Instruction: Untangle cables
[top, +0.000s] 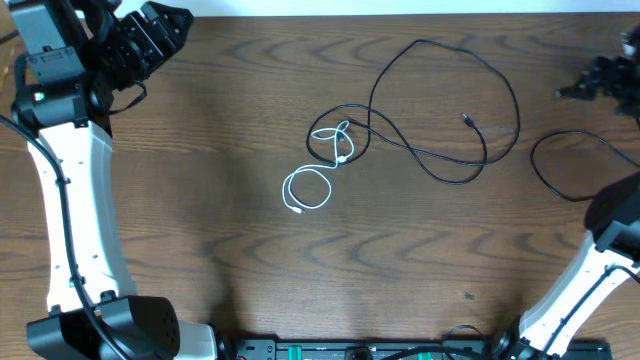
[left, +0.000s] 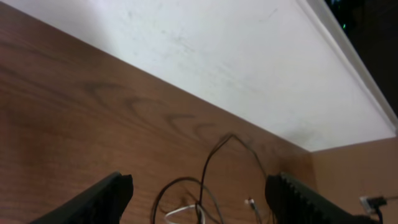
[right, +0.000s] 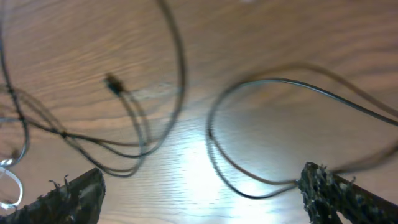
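The long black cable (top: 440, 160) lies in wide loops across the middle and right of the table, one small plug end (top: 467, 118) lying free. Its left loops cross over the shorter white cable (top: 308, 190), which forms a small coil below the knot (top: 341, 140). My left gripper (top: 172, 22) hovers open at the far left corner, well away from them. My right gripper (top: 585, 82) hangs open at the far right. In the left wrist view the left gripper (left: 199, 186) frames the black cable (left: 211, 155) and a bit of white cable (left: 180, 213). The right gripper (right: 202, 183) is empty above the table, with the black cable's plug (right: 114, 84) beyond it.
Another black cable loops on the table at the right, and it shows as a loop (right: 249, 183) between the right fingers' view. The table's back edge meets a white wall (left: 236, 68). The arm bases stand at the front corners.
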